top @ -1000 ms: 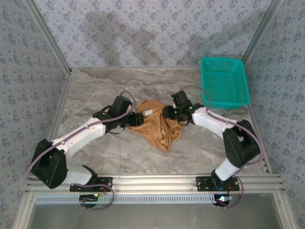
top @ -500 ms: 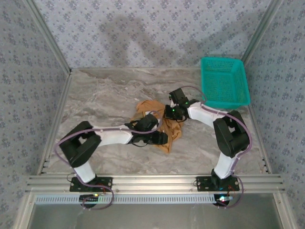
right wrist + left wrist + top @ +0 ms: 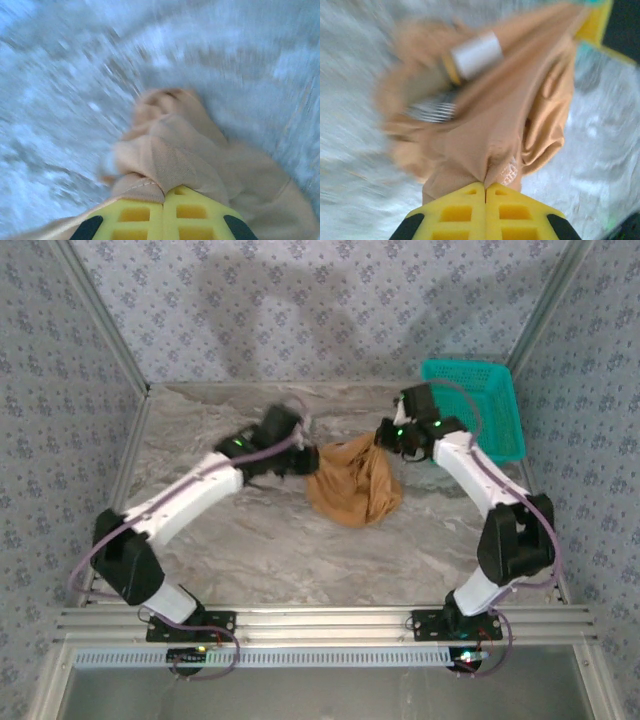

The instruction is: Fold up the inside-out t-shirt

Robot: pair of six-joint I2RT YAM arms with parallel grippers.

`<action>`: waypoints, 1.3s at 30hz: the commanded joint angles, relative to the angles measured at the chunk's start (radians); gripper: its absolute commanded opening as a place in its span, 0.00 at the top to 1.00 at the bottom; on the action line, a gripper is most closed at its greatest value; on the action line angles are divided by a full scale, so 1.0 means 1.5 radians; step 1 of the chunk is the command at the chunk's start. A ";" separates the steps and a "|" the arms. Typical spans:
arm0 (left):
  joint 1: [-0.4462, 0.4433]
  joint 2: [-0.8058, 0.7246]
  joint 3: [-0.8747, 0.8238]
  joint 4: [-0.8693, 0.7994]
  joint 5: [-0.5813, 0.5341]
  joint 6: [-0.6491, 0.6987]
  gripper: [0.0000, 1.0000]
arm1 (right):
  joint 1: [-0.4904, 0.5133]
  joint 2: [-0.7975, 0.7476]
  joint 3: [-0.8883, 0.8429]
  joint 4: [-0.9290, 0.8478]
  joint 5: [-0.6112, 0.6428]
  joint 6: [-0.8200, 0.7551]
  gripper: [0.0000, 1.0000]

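Observation:
The inside-out t-shirt is a tan bunch of cloth stretched between both arms above the middle of the marble table. My left gripper is shut on the shirt's left end. In the left wrist view the yellow jaws pinch a fold of tan cloth, with a white label and a striped grey patch further out. My right gripper is shut on the shirt's upper right end. In the right wrist view its jaws clamp a hemmed fold of the cloth.
A teal plastic basket stands at the back right, close behind the right arm. The marble table is bounded by an aluminium frame and patterned walls. The arm bases sit at the near edge.
Both grippers have closed on the shirt and moved up, toward the back of the table. The shirt has been lifted between them. The wrist views are motion-blurred.

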 commanded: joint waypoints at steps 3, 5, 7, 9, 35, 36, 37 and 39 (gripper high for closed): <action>0.110 -0.035 0.247 -0.184 -0.026 0.122 1.00 | -0.024 -0.066 0.218 -0.109 -0.043 -0.022 1.00; 0.127 -0.026 0.317 -0.186 -0.004 0.127 1.00 | -0.023 -0.066 0.293 -0.126 -0.060 -0.018 1.00; 0.137 -0.017 0.395 -0.194 0.005 0.136 1.00 | -0.024 -0.066 0.347 -0.138 -0.076 -0.011 1.00; 0.153 -0.014 0.439 -0.208 0.005 0.143 1.00 | -0.028 -0.069 0.375 -0.159 -0.073 -0.017 1.00; -0.100 0.012 -0.232 0.358 0.073 -0.130 0.33 | -0.048 0.024 -0.039 -0.013 -0.137 -0.002 1.00; -0.124 0.036 -0.237 0.388 0.064 -0.152 0.32 | -0.051 0.024 -0.041 -0.015 -0.131 -0.001 1.00; -0.145 0.057 -0.237 0.407 0.053 -0.171 0.32 | -0.054 0.024 -0.042 -0.016 -0.127 0.001 1.00; -0.188 0.116 -0.212 0.418 0.027 -0.195 0.31 | -0.062 0.026 -0.044 -0.012 -0.126 0.005 1.00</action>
